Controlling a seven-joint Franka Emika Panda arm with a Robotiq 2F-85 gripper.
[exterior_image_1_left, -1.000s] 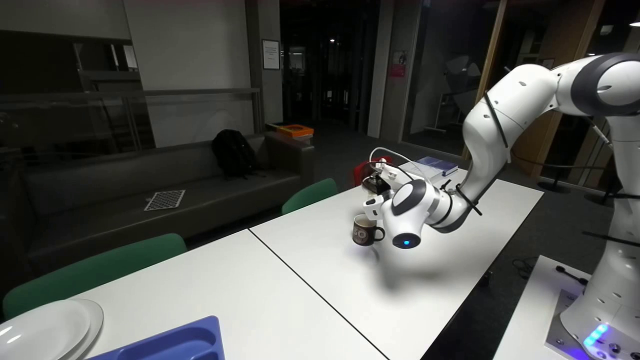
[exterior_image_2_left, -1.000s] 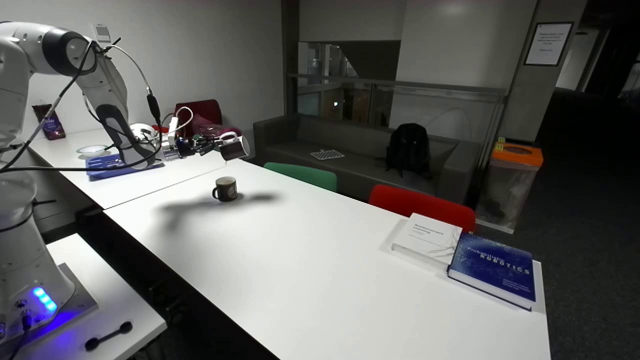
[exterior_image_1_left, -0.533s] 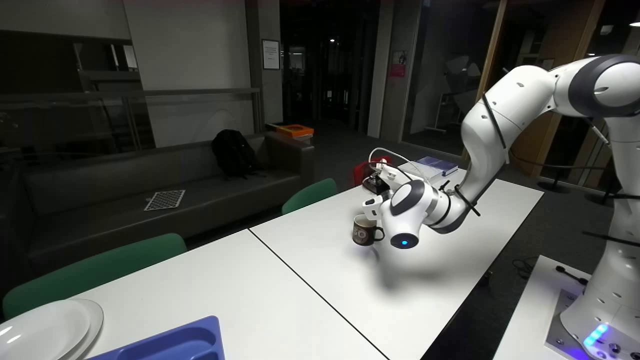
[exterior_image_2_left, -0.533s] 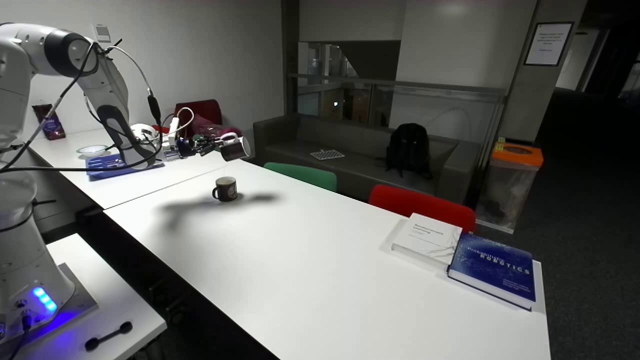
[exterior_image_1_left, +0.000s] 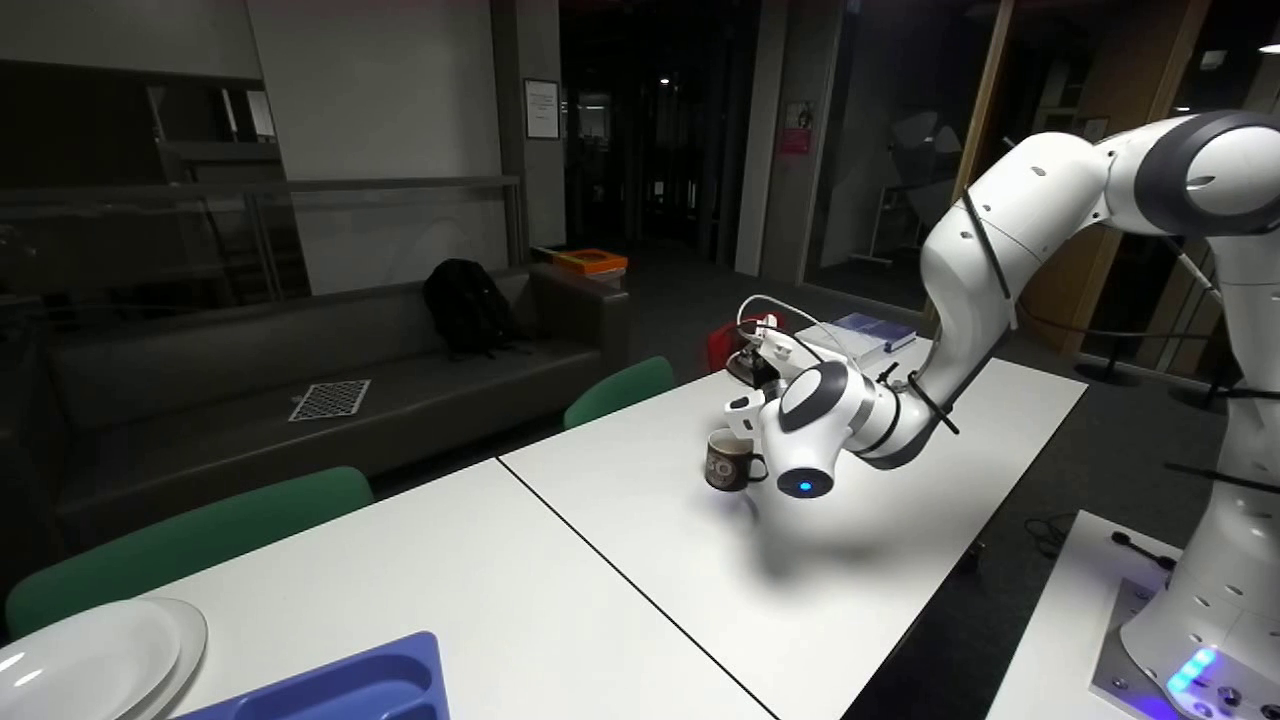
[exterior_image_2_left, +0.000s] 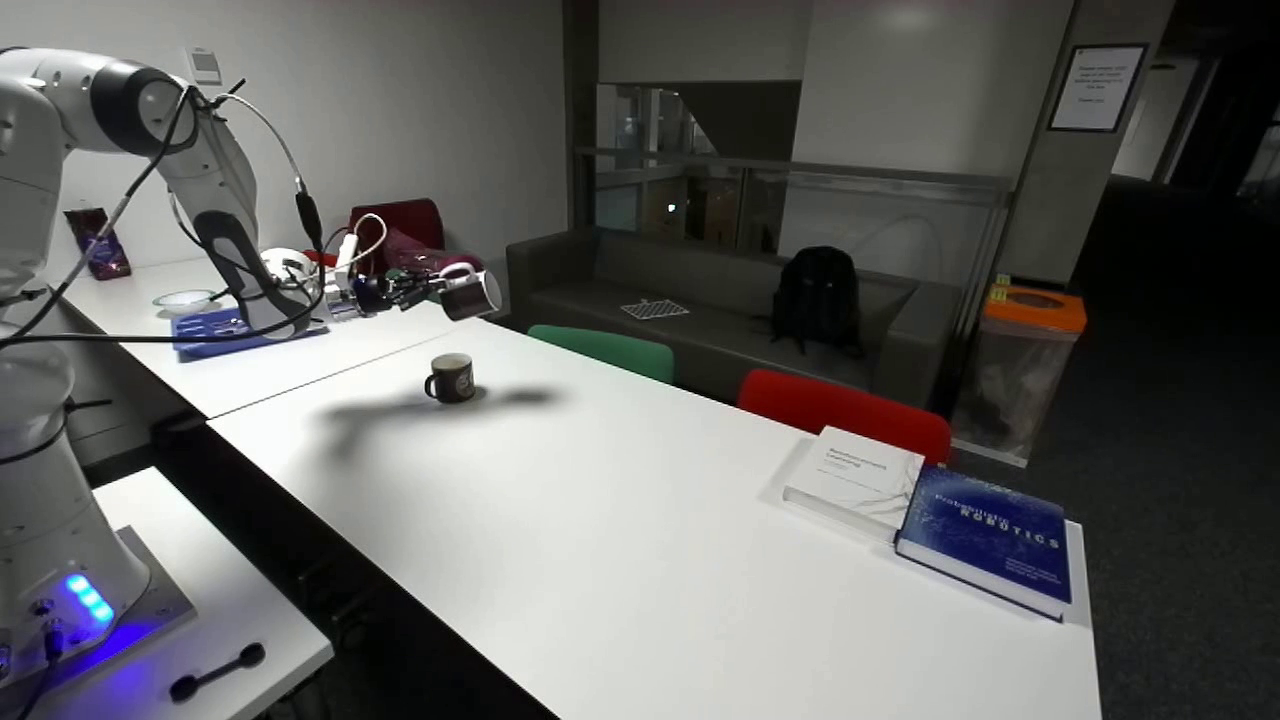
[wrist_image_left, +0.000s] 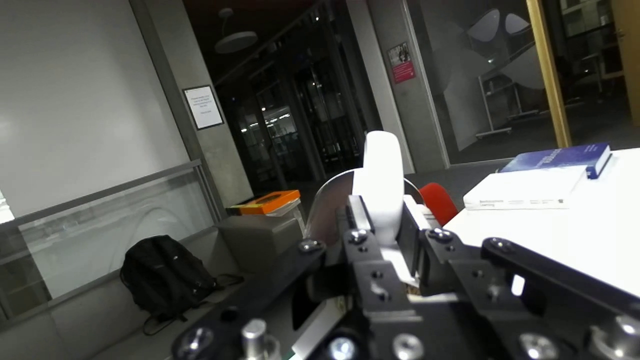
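Observation:
My gripper (exterior_image_2_left: 432, 288) is shut on the pale handle of a mug with a dark and white body (exterior_image_2_left: 466, 300). The mug is held in the air above the table, tilted on its side. In the wrist view the white handle (wrist_image_left: 382, 195) stands between the two fingers (wrist_image_left: 384, 220), with the mug's body (wrist_image_left: 327, 210) behind it. In an exterior view the wrist mostly hides the gripper and the held mug. A dark mug with a round print (exterior_image_1_left: 728, 466) stands upright on the white table, lower than the gripper; it also shows in an exterior view (exterior_image_2_left: 452, 380).
A white book (exterior_image_2_left: 856, 478) and a blue book (exterior_image_2_left: 985, 540) lie at one table end. A blue tray (exterior_image_1_left: 432, 670), white plates (exterior_image_1_left: 185, 640) and a bowl (exterior_image_2_left: 185, 298) are at the other. Green (exterior_image_1_left: 625, 390) and red (exterior_image_2_left: 845, 410) chairs line the table's edge.
The arm has shifted only very slightly; the gripper keeps hold of the mug in nearly the same place. The dark mug on the table has not moved.

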